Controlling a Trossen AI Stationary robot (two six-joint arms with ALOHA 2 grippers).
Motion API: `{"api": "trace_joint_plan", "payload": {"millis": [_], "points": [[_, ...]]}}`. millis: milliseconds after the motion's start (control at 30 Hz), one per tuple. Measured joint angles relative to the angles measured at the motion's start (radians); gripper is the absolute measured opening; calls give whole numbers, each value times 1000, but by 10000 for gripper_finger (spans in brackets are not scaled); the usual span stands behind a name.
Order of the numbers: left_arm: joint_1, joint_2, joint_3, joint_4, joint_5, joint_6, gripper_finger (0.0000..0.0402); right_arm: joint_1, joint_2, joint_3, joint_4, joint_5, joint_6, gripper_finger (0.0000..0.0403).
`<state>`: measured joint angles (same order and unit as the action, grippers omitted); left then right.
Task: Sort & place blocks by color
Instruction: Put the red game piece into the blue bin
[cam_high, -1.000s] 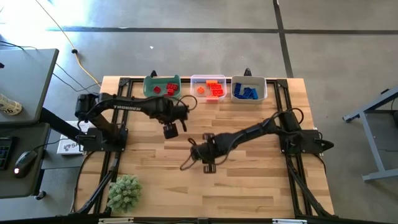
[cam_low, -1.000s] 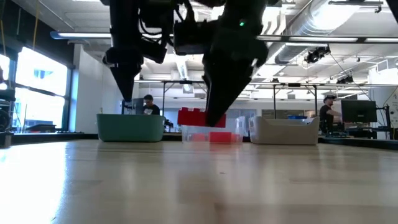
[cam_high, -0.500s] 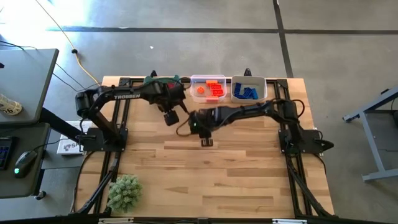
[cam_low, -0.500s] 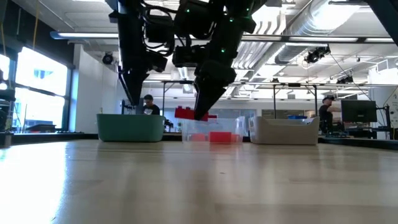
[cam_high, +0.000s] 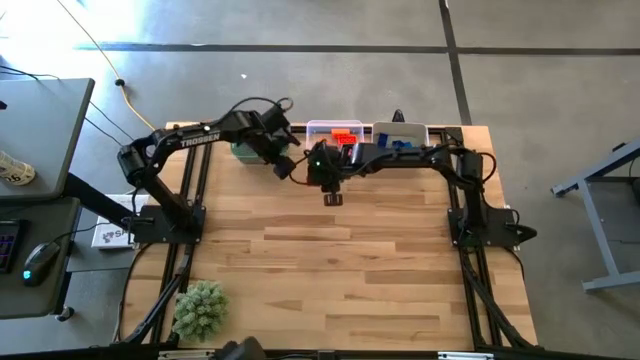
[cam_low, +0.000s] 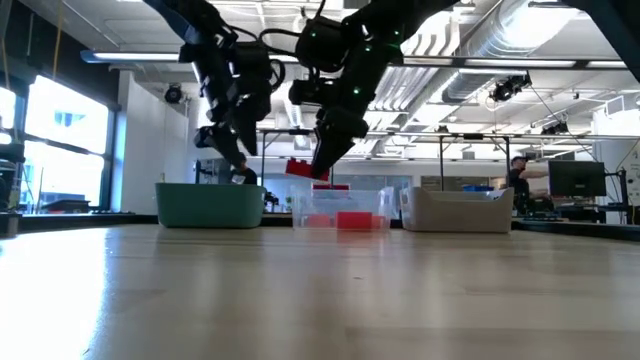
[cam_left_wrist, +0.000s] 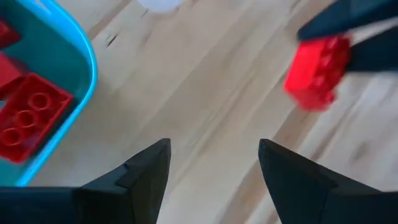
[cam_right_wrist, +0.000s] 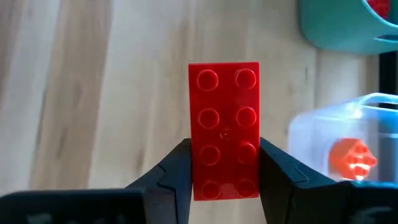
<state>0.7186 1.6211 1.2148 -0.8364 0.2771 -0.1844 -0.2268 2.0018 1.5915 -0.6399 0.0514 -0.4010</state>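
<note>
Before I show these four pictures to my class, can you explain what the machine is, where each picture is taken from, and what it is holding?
It is a robot with two dark arms mounted at a wooden table, each ending in a two-finger gripper. One picture looks straight down from above, one looks level across the tabletop, and two come from cameras on the arms' wrists. Three bins stand along the far edge: a green bin with red bricks, a clear bin with orange ones, and a grey bin with blue ones. The right gripper is shut on a red brick, held in the air near the green and clear bins. The left gripper is open and empty, beside the green bin. A fuzzy green ball sits at the near corner.
</note>
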Motion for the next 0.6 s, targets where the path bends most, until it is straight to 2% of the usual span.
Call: {"api": "trace_joint_plan", "payload": {"millis": [367,600], "points": [[101,0,0,182,258,-257,234,-60,-1,102,24,54,-116,114],[100,-1,0,303,292,-336,234,-102,-2,149,27,55,-123,114]]}}
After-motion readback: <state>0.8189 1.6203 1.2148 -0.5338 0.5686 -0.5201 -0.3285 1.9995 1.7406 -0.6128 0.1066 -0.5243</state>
